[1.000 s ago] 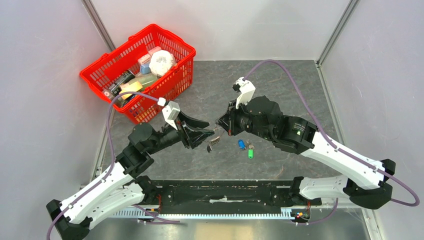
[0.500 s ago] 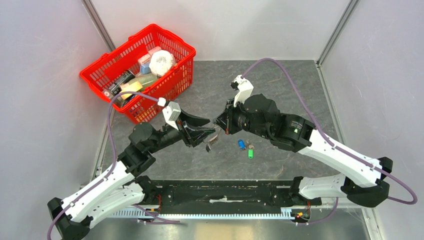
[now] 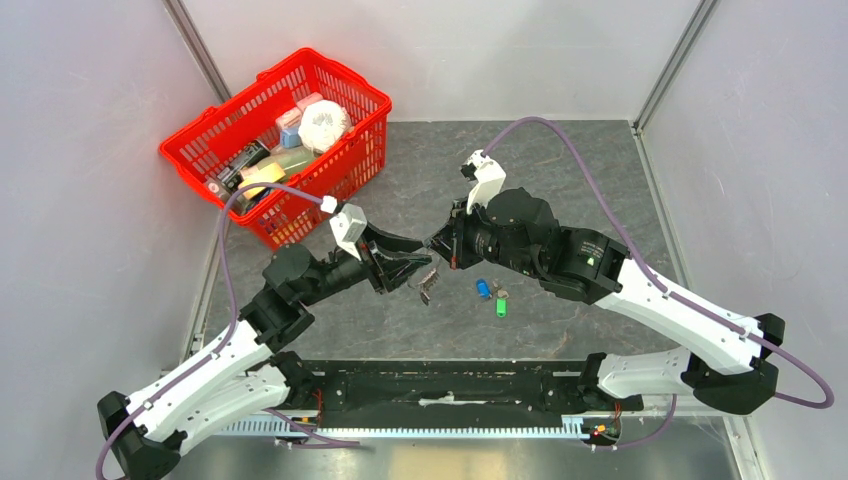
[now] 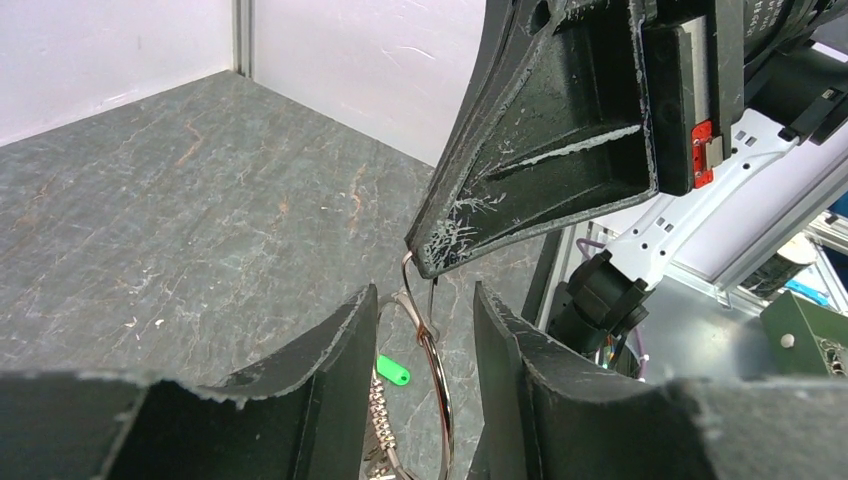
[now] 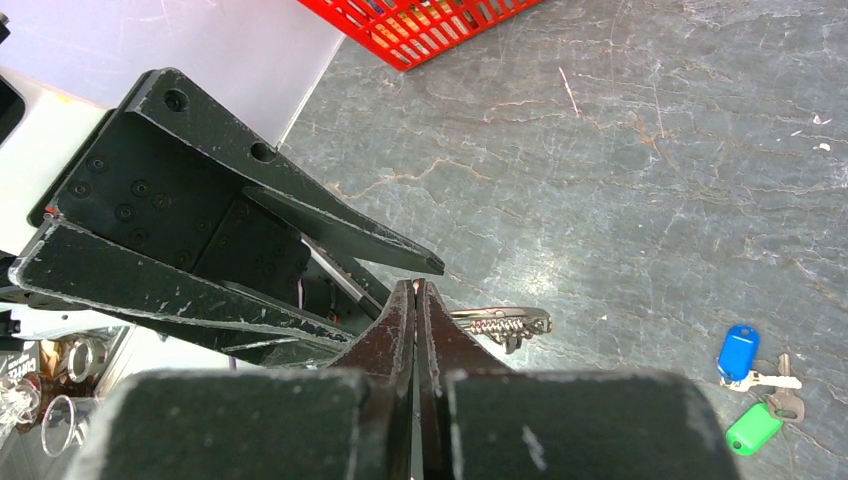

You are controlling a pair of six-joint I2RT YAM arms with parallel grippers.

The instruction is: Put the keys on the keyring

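Note:
The keyring (image 4: 437, 372) is a thin wire ring held in the air above the table, with a ridged metal piece with a row of small hooks dangling from it. My left gripper (image 4: 420, 305) has the ring between its fingers, which stand a ring's width apart, and the ring touches the left finger. My right gripper (image 5: 415, 286) is shut, and its tips (image 4: 432, 262) pinch the ring's top edge. The ring and metal piece also show in the right wrist view (image 5: 500, 320). A blue-headed key (image 3: 483, 288), a green-headed key (image 3: 501, 307) and a plain silver key (image 3: 503, 294) lie on the table below the right wrist.
A red basket (image 3: 350, 95) full of packages stands at the back left, close behind the left arm. Metal posts and grey walls border the slate table (image 3: 580, 170). The arms' black base rail (image 3: 450, 385) runs along the near edge.
The left gripper's fingers have drawn slightly closer together round the ring. The dangling metal piece has shifted a little. The loose keys on the table have not moved.

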